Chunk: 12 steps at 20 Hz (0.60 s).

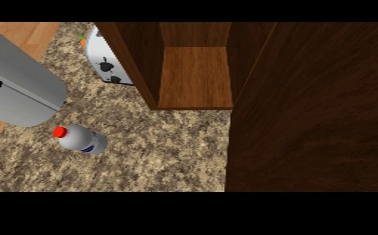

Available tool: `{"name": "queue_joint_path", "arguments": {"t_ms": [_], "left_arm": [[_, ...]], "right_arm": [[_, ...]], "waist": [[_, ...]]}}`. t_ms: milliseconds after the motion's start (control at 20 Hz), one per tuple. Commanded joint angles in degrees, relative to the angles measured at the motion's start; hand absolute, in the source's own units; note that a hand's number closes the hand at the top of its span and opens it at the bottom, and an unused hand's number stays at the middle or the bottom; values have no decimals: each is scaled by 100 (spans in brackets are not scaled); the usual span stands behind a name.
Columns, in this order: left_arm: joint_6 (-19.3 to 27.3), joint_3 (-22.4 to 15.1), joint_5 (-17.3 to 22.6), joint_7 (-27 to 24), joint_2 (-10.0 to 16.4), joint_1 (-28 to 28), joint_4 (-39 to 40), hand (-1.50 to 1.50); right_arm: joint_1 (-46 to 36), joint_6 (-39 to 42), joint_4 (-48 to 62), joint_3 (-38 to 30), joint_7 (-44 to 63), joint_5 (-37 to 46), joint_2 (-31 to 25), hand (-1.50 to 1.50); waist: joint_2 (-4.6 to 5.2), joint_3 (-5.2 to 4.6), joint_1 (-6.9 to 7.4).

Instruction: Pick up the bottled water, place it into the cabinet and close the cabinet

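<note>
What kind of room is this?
Most likely a kitchen. There is a speckled stone counter, what looks like a toaster at the back, and an open wooden cabinet standing on the counter. A bottled water with a red cap sits nearby.

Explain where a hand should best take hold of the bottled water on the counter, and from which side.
Grip the bottled water round its cylindrical body, below the narrower red cap. Probably come from its right: bare counter lies open there, while a large grey object crowds its upper left. No hand shows yet.
</note>
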Motion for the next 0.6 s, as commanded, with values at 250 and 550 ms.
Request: {"name": "queue_joint_path", "arguments": {"t_ms": [250,550], "left_arm": [[-588,453,-213,103,93,791,-10,-150],[-674,288,-663,-37,4,335,971,-150]], "right_arm": [[1106,-31,-995,888,-16,532,113,-150],[1653,152,-1429,606,-146,123,-142,-150]], "waist": [[4,0,7],[9,0,-55]]}}
